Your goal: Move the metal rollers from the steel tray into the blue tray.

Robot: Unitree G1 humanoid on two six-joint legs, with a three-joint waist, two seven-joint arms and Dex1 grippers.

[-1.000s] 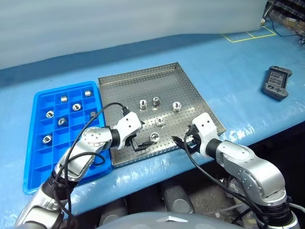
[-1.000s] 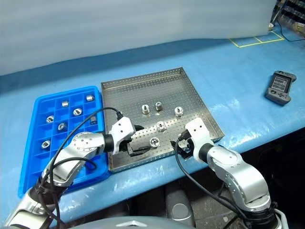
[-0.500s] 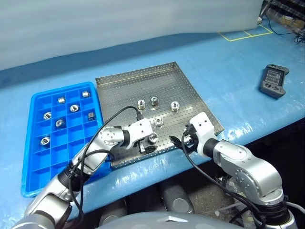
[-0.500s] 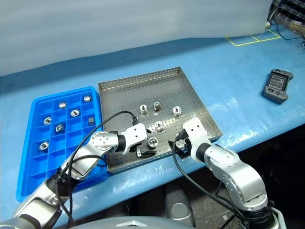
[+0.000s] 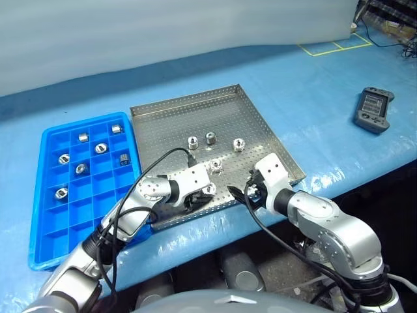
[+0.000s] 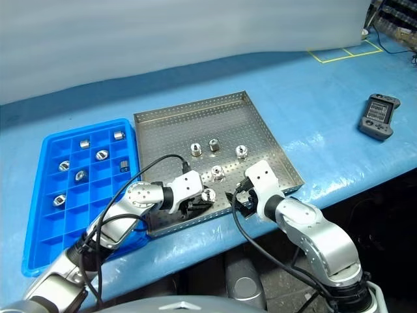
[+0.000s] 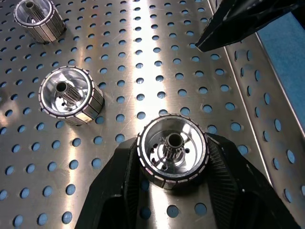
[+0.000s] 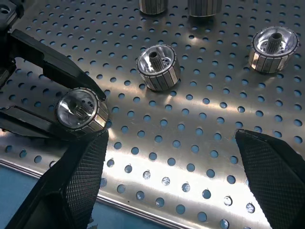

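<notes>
Five rollers sit on the steel tray [image 5: 247,120]; my left gripper [image 7: 172,188] is clamped on the nearest roller [image 7: 172,149]. My right gripper [image 8: 171,181] hangs wide apart, holding nothing. Seven rollers already fill the blue tray [image 5: 45,228]. I can read no writing anywhere.

silver jointed arms with white wrist housings, looped black cables and black hands with cross-hatched textured fingers [image 8: 78,183].
</notes>
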